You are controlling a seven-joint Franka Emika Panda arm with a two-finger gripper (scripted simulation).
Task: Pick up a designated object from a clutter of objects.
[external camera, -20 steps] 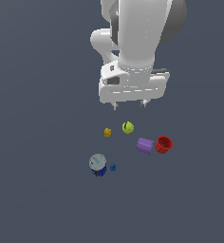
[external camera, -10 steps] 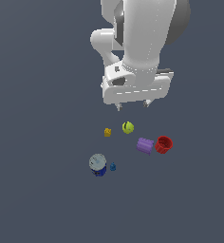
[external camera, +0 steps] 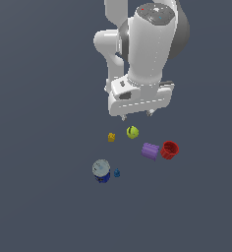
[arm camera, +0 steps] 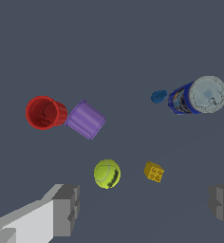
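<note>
The yellow-green ball [external camera: 132, 132] [arm camera: 107, 173] was seen resting free on the grey desk [external camera: 39, 197], no edge of which was in frame. Just beside it lay the tiny yellow block [external camera: 111, 137]. The purple cylinder [external camera: 150, 151] was touching the red cup [external camera: 169, 150]. Apart stood the blue can [external camera: 101, 171] with the tiny blue piece [external camera: 116, 173]. The pincer [external camera: 136, 115] was held above the ball, spread wide and holding nothing.
</note>
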